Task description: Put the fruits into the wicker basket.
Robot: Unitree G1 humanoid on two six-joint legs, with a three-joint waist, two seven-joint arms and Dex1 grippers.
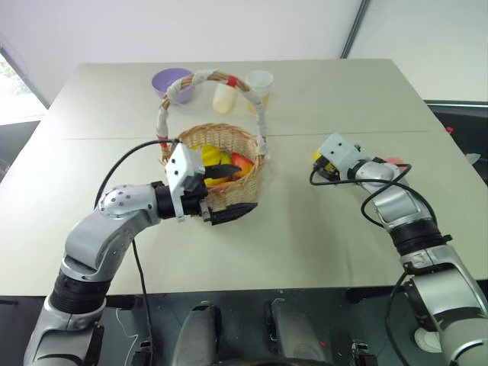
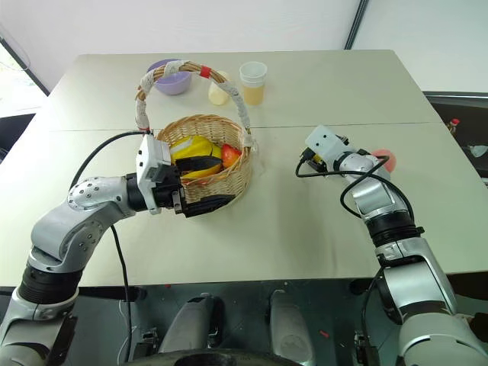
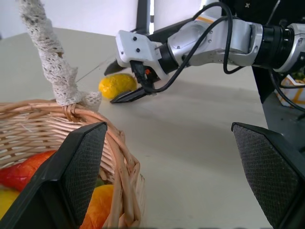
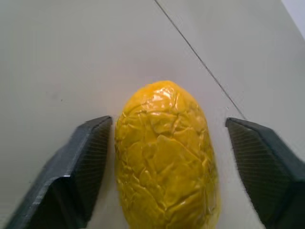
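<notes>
The wicker basket point(image 1: 221, 131) stands at the table's middle left and holds a red-orange fruit point(image 1: 242, 162) beside a yellow banana bunch point(image 1: 213, 158). My left gripper point(image 1: 225, 197) is open at the basket's near rim, with the woven rim point(image 3: 121, 157) just inside one finger. To the right, a yellow lemon-like fruit point(image 4: 164, 157) lies on the table. My right gripper point(image 4: 167, 123) is open around it, one finger against its side and the other still apart. A pink peach point(image 2: 385, 158) lies just beyond my right forearm, partly hidden.
At the back of the table stand a purple bowl point(image 1: 171, 80), a pale cup point(image 1: 260, 82) and a cream-coloured object point(image 1: 223, 97). A seam point(image 1: 107, 138) runs across the table behind the basket. The table's near edge point(image 1: 252, 288) lies close to me.
</notes>
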